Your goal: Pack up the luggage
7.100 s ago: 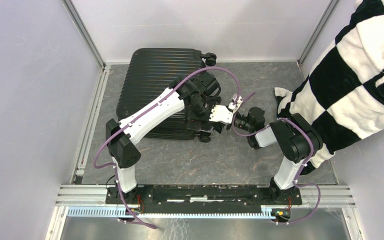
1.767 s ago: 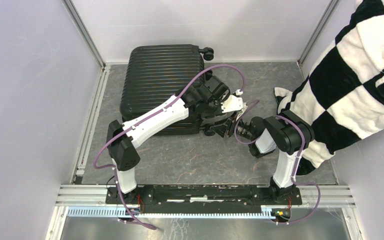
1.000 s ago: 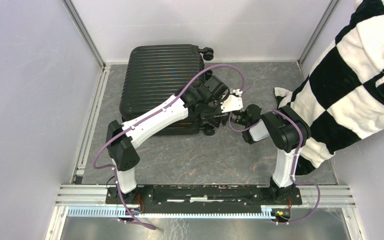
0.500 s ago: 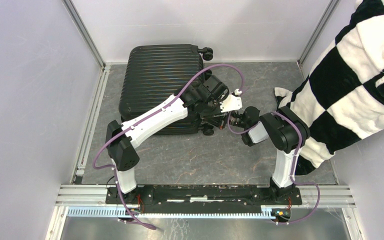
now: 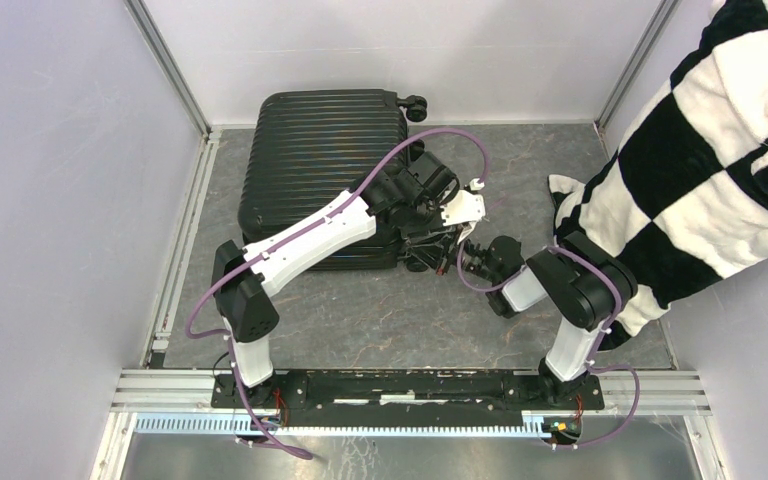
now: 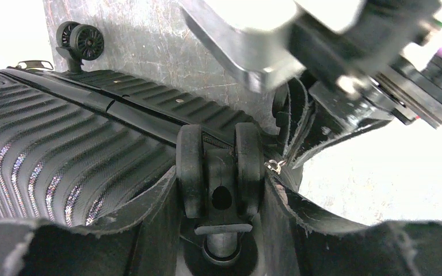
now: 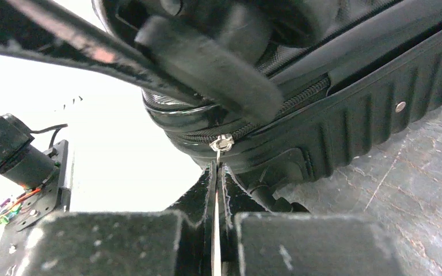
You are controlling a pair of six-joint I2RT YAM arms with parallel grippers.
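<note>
The luggage is a black ribbed hard-shell suitcase lying flat on the table, its zipper seam facing right. My left gripper reaches over it and is shut on its near caster wheel, which sits between the two fingers. My right gripper is shut on the thin silver zipper pull hanging from the slider on the luggage's corner. In the top view the right gripper is just right of that corner.
A black-and-white checkered cloth fills the right side and drapes over the table edge beside the right arm. A second caster wheel sticks out at the luggage's far corner. Walls stand close on the left and at the back.
My right gripper has shut on the zipper pull and shifted a little toward the near edge. The left gripper and the luggage have shifted a little, and that gripper has shut on the near caster wheel.
</note>
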